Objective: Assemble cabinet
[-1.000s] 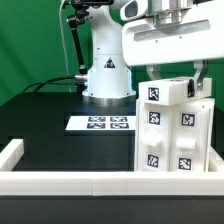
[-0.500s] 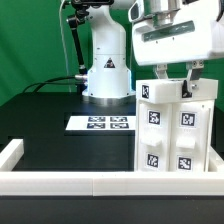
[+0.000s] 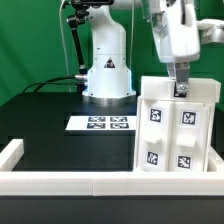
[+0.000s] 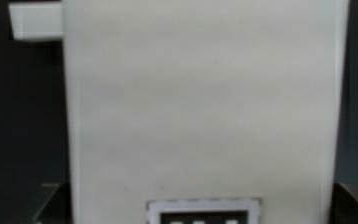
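Observation:
The white cabinet [image 3: 172, 135] stands upright at the exterior view's right, with several square black-and-white tags on its front. My gripper [image 3: 180, 87] comes down from above onto its top edge and is seen edge-on, fingers closed on the cabinet's upper part. In the wrist view the cabinet's white face [image 4: 194, 100] fills the picture, with a tag at its lower edge. The dark fingers [image 4: 39, 203] show at both sides of it, and my gripper [image 4: 202, 205] straddles it.
The marker board [image 3: 102, 123] lies flat on the black table in front of the robot base [image 3: 107, 75]. Low white border rails run along the front [image 3: 60, 185] and the exterior view's left [image 3: 10, 153]. A green curtain hangs behind.
My gripper has turned about an eighth of a turn over the cabinet's top. The cabinet's top part has turned with it.

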Motion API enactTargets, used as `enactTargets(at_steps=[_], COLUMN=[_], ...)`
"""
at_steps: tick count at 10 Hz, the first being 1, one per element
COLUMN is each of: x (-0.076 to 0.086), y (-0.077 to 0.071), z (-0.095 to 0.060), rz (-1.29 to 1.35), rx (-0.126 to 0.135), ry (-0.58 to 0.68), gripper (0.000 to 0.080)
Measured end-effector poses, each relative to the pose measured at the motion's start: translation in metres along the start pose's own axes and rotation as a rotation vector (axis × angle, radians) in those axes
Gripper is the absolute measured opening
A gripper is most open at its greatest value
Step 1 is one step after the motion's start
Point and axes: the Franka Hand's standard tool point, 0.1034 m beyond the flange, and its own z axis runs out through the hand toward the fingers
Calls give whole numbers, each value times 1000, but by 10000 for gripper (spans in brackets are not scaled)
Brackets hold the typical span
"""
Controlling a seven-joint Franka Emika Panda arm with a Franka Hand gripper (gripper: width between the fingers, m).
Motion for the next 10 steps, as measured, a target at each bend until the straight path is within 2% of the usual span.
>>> enactTargets(at_steps=[2, 3, 6, 8, 10], x=[-2, -2, -1, -4, -5], y=[0, 2, 7, 7, 6], z=[0, 1, 2, 3, 0], rz=[238, 313, 375, 362, 338], rx=[3, -5, -40, -36, -31], ry=[-20, -23, -53, -61, -76], gripper=[560, 560, 559, 559, 748])
